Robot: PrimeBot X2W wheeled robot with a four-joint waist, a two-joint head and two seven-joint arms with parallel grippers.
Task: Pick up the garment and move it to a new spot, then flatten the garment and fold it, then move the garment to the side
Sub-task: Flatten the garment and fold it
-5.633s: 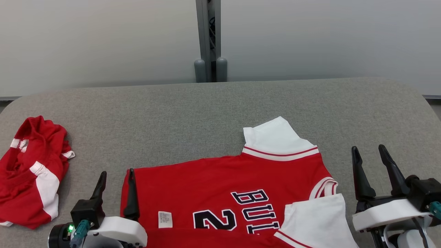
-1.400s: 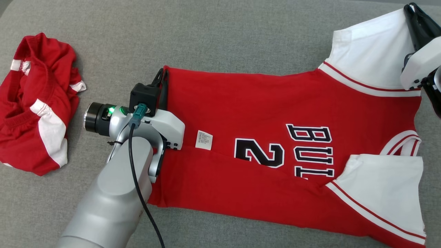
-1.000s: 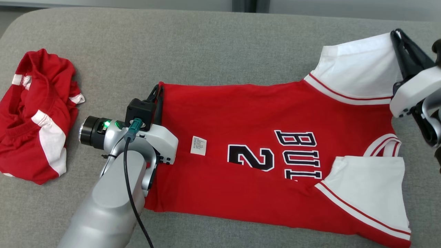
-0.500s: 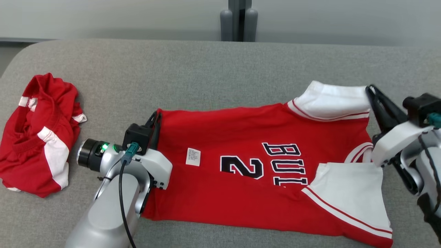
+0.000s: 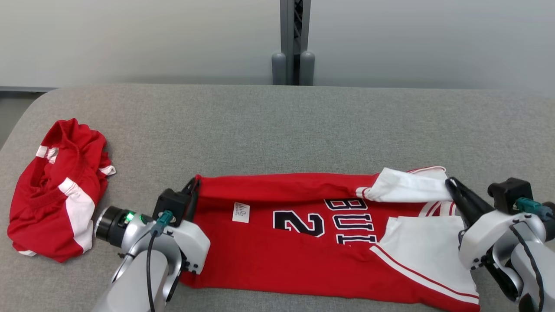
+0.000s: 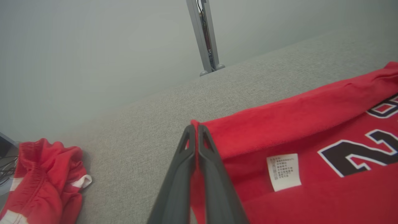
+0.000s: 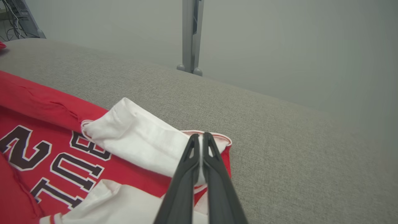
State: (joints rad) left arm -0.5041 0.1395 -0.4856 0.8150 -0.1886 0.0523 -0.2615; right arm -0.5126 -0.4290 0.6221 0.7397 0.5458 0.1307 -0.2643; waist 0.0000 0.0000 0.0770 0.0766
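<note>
Both arms have drawn the far long edge of the jersey (image 5: 282, 255) back toward the robot, away from the grey post (image 5: 291, 43). That edge now rolls over the red body, where half a second ago it lay flat.

The jersey lies on the tabletop (image 5: 260, 130) on the robot's side of the post and well apart from it. Its hem end is out to the post's left and its collar end to the post's right.

The left gripper (image 5: 194, 184) has its jaws pressed together on the hem corner, with red cloth pinched between them in the left wrist view (image 6: 194, 127). The right gripper (image 5: 451, 182) is likewise clamped tight, with white cloth caught between its jaws (image 7: 200, 137). It holds the far sleeve (image 5: 407, 188), which is folded over the top of the black lettering.

The near sleeve (image 5: 425, 247) lies flat, farther from the post. A white care label (image 5: 241, 212) shows near the hem.

Crumpled red shorts (image 5: 56, 208) sit far to the post's left, apart from the jersey.
</note>
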